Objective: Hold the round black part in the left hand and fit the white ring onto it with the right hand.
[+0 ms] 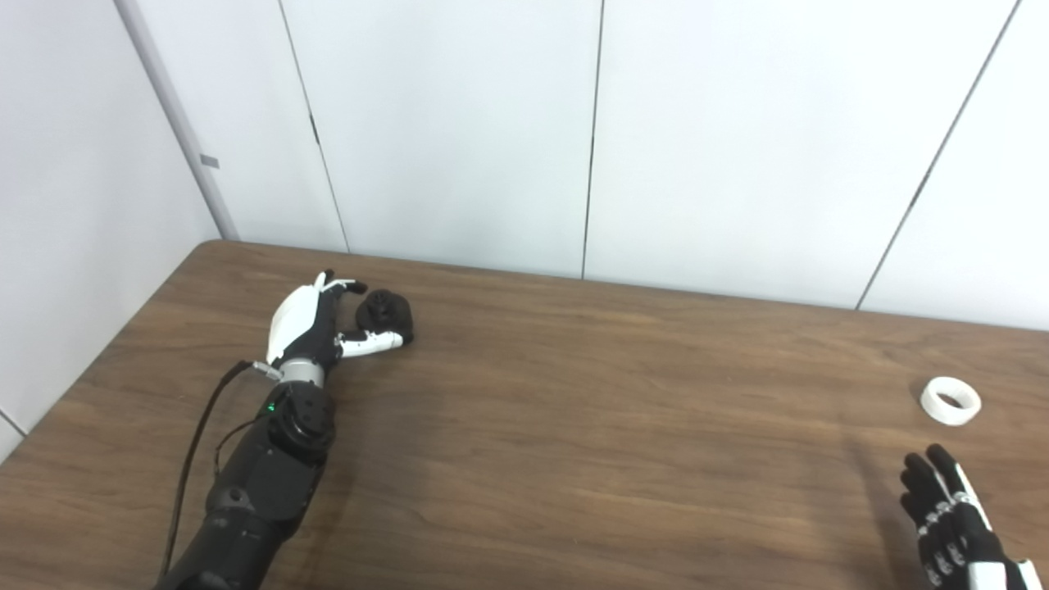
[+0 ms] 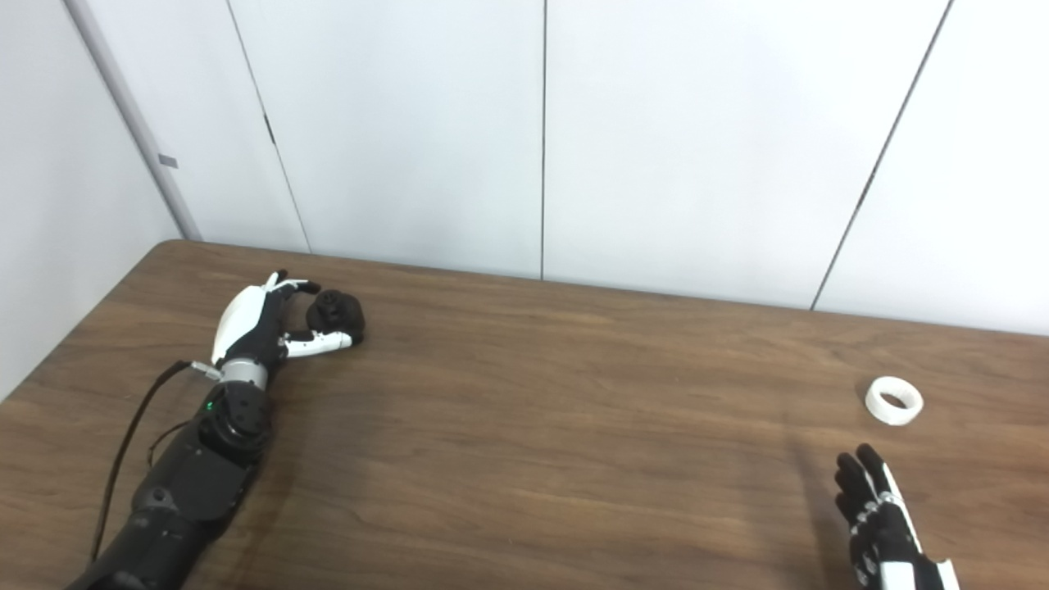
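A humanoid robot's left hand [image 1: 315, 324] lies at the far left of a dark wood-grain tabletop [image 1: 574, 410], its white-backed palm turned toward the round black part [image 1: 385, 314]; the fingers [image 1: 348, 286] arch over the part's far side and the thumb [image 1: 373, 343] reaches along its near side, so the hand cups the part loosely, though whether it truly grips it cannot be told from these views; the part itself sits on the wood near the table's back edge, apparently not lifted; a black cable [image 1: 197, 442] trails from the wrist down along the black forearm, where a small green light glows; well apart, at the far right of the tabletop, the white ring [image 1: 951, 401] lies flat on the surface, its hole facing up, untouched and alone; just nearer the camera than the ring, the right hand [image 1: 951, 516] enters from the bottom right corner, its black fingers [image 2: 860, 483] spread and extended toward the ring, holding nothing and clear of it; the hand casts a soft shadow on the wood to its left; behind the table stand plain white wall panels [image 2: 697, 147] divided by thin dark vertical seams, with a pale grey post [image 1: 176, 123] slanting down toward the tabletop's rear left corner.
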{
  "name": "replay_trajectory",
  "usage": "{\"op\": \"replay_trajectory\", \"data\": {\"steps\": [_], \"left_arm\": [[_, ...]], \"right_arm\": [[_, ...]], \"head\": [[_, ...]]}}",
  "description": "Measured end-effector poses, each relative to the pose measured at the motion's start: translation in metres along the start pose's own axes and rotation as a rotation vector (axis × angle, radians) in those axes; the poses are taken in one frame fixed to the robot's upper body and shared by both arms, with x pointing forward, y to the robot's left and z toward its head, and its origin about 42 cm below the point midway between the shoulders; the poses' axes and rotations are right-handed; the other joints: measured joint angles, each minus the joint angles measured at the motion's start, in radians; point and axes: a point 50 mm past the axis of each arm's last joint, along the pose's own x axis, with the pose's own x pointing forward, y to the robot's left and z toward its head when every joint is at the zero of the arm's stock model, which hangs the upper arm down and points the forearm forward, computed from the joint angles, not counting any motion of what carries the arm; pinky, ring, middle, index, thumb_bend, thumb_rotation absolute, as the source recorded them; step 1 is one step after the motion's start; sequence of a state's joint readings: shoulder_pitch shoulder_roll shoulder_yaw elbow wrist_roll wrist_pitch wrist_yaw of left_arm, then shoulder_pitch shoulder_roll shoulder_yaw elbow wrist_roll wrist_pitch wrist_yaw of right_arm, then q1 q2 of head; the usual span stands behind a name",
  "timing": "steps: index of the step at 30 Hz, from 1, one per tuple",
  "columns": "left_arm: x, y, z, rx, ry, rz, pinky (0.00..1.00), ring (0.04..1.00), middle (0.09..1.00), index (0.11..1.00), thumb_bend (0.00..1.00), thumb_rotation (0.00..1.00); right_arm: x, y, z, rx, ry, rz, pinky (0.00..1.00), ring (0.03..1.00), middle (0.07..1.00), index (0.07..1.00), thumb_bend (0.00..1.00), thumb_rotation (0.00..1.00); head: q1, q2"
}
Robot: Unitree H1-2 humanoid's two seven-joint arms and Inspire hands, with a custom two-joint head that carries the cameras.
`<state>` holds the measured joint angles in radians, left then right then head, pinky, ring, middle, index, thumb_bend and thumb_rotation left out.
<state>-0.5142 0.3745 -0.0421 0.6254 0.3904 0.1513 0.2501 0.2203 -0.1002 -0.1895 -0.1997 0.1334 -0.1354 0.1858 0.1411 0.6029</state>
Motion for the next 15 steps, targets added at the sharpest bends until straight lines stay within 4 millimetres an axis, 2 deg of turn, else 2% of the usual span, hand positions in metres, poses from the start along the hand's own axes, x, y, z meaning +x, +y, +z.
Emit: {"op": "replay_trajectory", "data": {"steps": [15], "left_arm": [[0.0012,-0.0047,-0.0030,-0.026,-0.015,0.018,1.00,1.000,1.000,0.762,1.00,0.31]], "right_arm": [[-0.0004,-0.0008,0.0000,-0.003,0.000,-0.004,0.96,0.955,0.939,0.957,0.65,0.95]], "head": [[0.002,-0.005]]}}
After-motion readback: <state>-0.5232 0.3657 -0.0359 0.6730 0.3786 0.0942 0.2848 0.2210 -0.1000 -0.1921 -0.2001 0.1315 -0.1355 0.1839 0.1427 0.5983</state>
